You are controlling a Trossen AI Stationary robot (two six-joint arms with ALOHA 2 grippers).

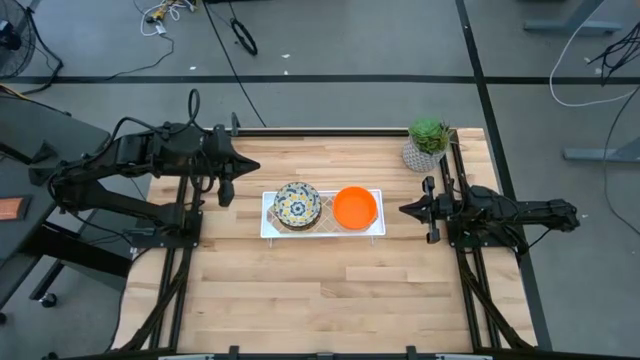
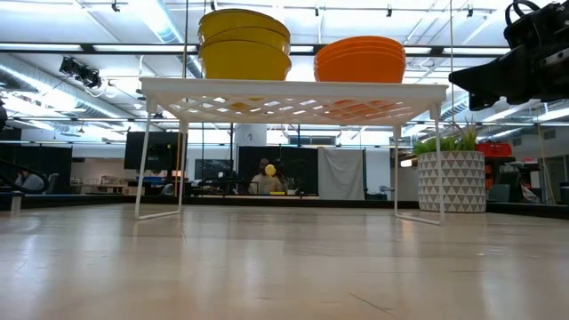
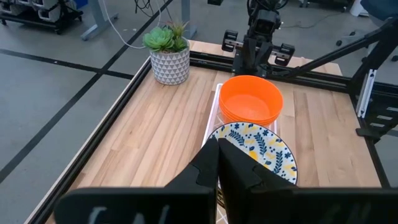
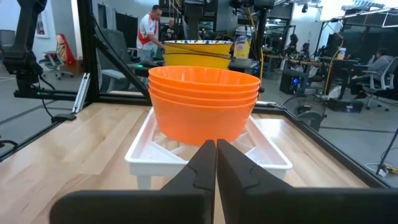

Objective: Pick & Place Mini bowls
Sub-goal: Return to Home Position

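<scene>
Overhead, patterned stack (image 1: 297, 205) shows florals; low view, only yellow undersides

Most of the patterned bowl stack (image 4: 196, 45) hidden behind the orange bowl stack (image 4: 204, 99) in the right wrist view, its near rim covered by the left pincer (image 3: 217, 149) in the left wrist view, shelf (image 3: 212, 115) largely hidden under the bowls there, right arm (image 2: 520, 58) cut off at the low view's upper corner, distant person (image 2: 267, 181) too small to make out

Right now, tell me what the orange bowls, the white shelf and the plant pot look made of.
Orange bowls: likely plastic or melamine; uniform colour, smooth with a soft sheen, thin rims.
Shelf: probably moulded plastic; white lattice top on thin legs.
Pot: perhaps ceramic or concrete; matte white with a grey triangle pattern.
</scene>
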